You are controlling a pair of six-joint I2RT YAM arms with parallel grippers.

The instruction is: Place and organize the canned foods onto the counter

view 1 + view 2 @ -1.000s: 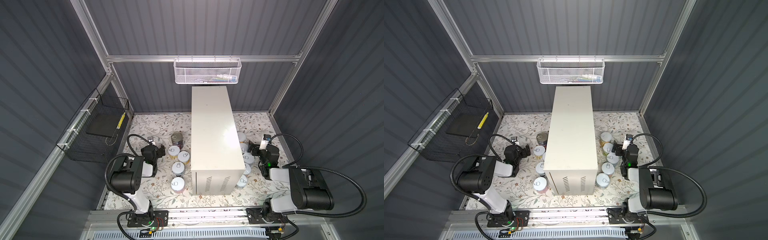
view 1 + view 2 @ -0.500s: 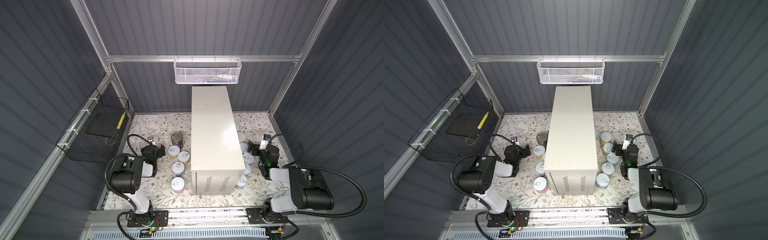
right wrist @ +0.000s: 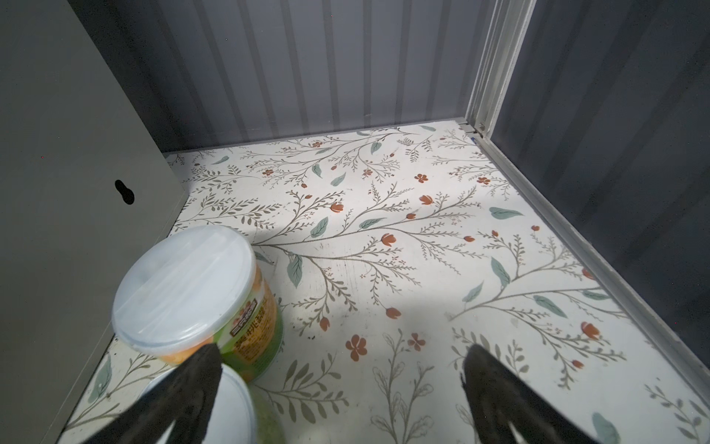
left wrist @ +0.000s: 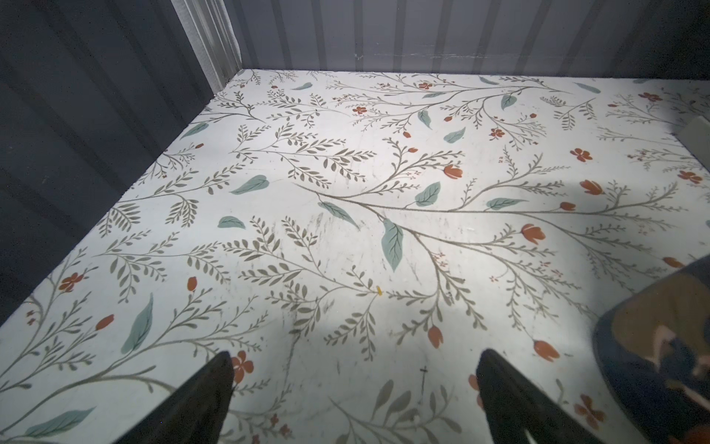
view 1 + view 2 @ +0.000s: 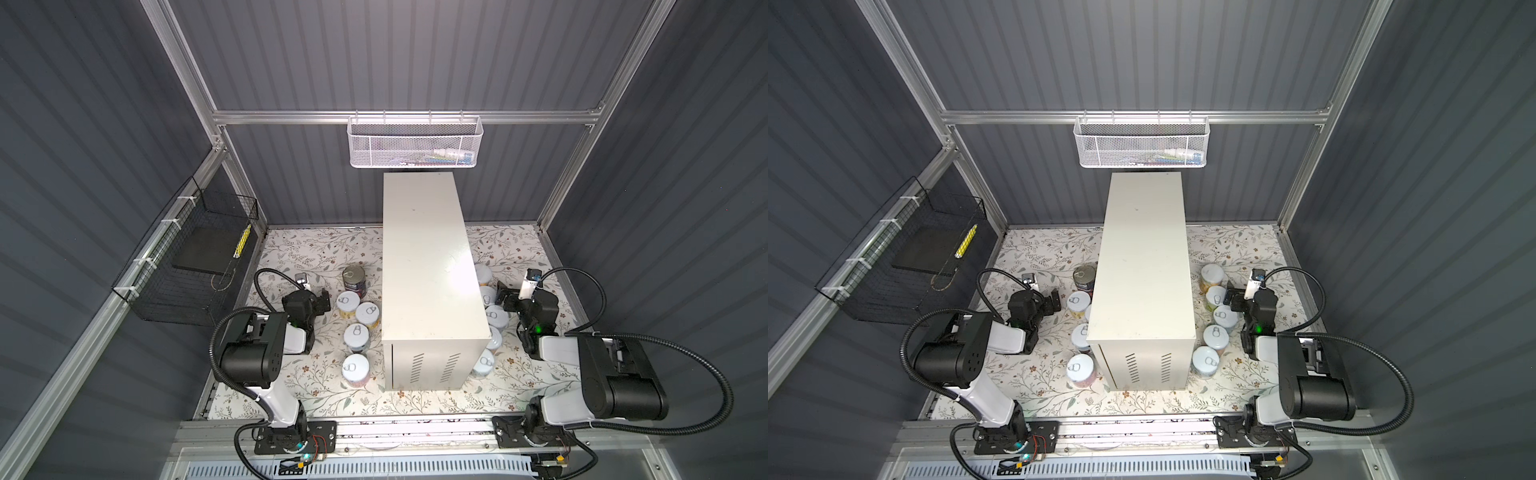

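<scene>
**Both arms idle, cabinet top bare**

Your left end effector [image 5: 323,300] hangs low over the floral tabletop [image 5: 307,249], fingers spread wide with nothing between them. The tall dark-blue can [image 5: 354,279] stands just beside it, and four small tins [image 5: 356,334] run in a loose line toward the rail. Across the cream cabinet [image 5: 428,266], your right end effector [image 5: 1232,300] is likewise spread and empty, close against a row of five tins [image 5: 1216,334]. Its wrist camera shows an orange-labelled tin [image 3: 184,284] hard by the cabinet's side. Nothing has shifted in the last second (neither arm, nor any tin). Every tin stands on the tabletop and none on the cabinet top, so the task looks unstarted. The likely first move is closing on the nearest tin, and with the spacing this tight, a finger could knock a neighbour.
</scene>
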